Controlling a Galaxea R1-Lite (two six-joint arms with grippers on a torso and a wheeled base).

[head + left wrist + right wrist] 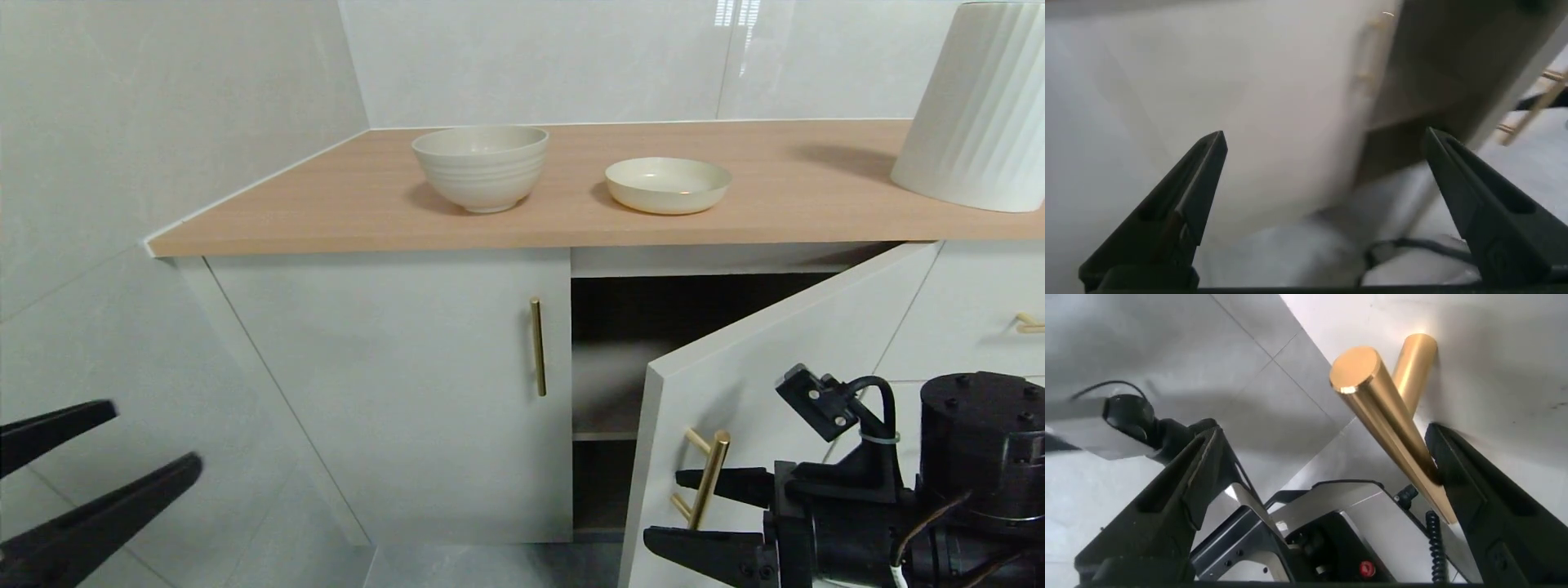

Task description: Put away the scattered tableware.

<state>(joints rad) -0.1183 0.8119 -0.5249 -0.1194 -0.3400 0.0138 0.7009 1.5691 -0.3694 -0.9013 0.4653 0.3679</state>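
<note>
A deep cream bowl (480, 167) and a shallow cream dish (667, 184) stand apart on the wooden counter (343, 212). Below the dish, the cabinet's right door (759, 367) stands swung open. Low in front of that door my right gripper (682, 514) is open, its fingers on either side of the door's gold handle (704, 478). In the right wrist view the handle (1384, 408) runs between the fingers of the right gripper (1323, 433), close to one of them. My left gripper (155, 437) hangs open and holds nothing at the lower left, facing the cabinet front (1290, 98).
A tall white ribbed vessel (980, 106) stands on the counter's right end. The left cabinet door (392, 392) is closed, with a gold handle (537, 347). Inside the open cabinet a shelf (604, 429) shows. A tiled wall runs along the left.
</note>
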